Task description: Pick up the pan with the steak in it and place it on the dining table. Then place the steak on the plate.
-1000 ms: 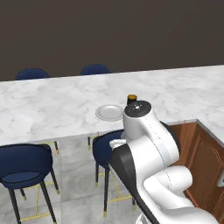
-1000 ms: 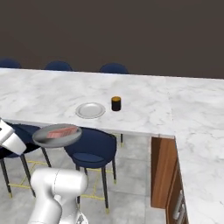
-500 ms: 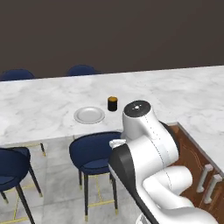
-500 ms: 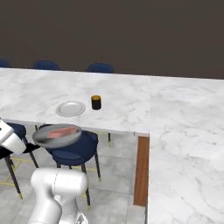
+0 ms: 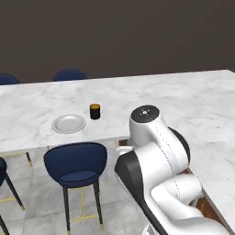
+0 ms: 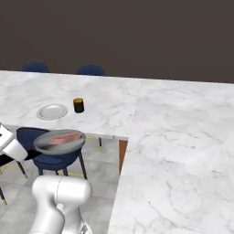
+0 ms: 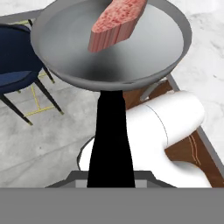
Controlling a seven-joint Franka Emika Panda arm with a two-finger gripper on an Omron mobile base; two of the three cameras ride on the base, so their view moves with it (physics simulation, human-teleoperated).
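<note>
Showing the pan point(image 6: 59, 141) held in the air by its black handle point(image 7: 110, 140), off the near edge of the dining table point(image 6: 27, 93) and above a blue chair point(image 6: 48, 155). The handle is seen in the hand view running down to the bottom edge, where the gripper is clamped narrowly on it; the fingertips themselves cannot be made out. The steak point(image 7: 119, 22) is seen lying inside the pan, toward the far side of the bowl, with one end close to the rim.

On the table, the plate point(image 5: 69, 124) is set near the near edge, and a small dark cup point(image 5: 95, 111) stands just beside it, on its right in both base views, apart from it. The plate's surface is bare. Most of the marble top around the plate and cup is left open, both toward the far edge and to either side.

The table's near edge is met at a corner by a second marble top point(image 6: 183, 151), which extends toward the camera on the right of both base views. Two more chairs point(image 6: 90, 70) are tucked at the far edge of the table. Grey floor point(image 5: 41, 202) lies open below the near edge.

No brand, label or writing can be read on any surface.
</note>
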